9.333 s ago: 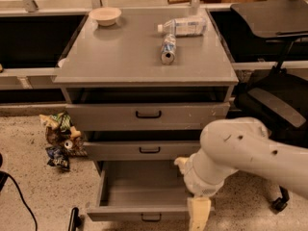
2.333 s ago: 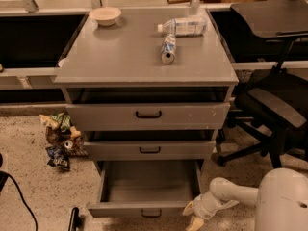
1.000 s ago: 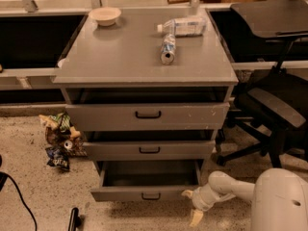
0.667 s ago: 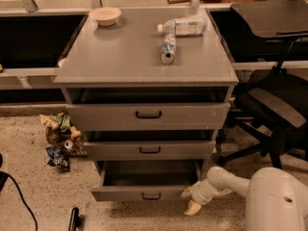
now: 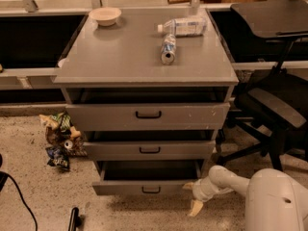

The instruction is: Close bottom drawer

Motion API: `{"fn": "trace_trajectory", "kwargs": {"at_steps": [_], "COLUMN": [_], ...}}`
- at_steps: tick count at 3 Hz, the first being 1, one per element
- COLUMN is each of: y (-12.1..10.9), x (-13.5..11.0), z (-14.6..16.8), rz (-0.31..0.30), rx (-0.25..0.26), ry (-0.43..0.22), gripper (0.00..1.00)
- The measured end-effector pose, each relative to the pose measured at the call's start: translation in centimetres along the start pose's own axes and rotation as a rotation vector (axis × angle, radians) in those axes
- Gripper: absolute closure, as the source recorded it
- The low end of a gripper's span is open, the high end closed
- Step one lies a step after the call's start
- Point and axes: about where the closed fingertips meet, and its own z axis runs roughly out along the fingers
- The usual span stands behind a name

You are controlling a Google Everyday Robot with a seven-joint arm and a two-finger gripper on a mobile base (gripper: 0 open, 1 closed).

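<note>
The bottom drawer [image 5: 150, 188] is the lowest, narrowest grey front with a small black bar handle. It stands out a short way from the cabinet, with a dark strip of its tray showing above the front. My gripper [image 5: 194, 198] is low at the drawer's right front corner, at the end of my white arm [image 5: 226, 180]. One cream fingertip [image 5: 195, 207] points down toward the floor, the other lies by the drawer front's right end.
The mid-width drawer [image 5: 149, 149] and the widest drawer [image 5: 148, 115] sit above. A bowl [image 5: 105, 16], a bottle [image 5: 183, 26] and a can [image 5: 167, 48] lie on the cabinet top. Crumpled bags [image 5: 58, 138] lie on the floor at left. A black office chair [image 5: 274, 105] stands right.
The bottom drawer has slid in from far open to a short way out. My gripper came down and followed it inward, staying at its right front corner.
</note>
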Motion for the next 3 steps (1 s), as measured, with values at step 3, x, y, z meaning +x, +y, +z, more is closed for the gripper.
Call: {"fn": "trace_trajectory", "kwargs": {"at_steps": [3], "y": [-4.3], "x": [1.8], "z": [0.4], "rz": [0.051], "rx": [0.048], "ry": [-0.038], "gripper": [0.00]}}
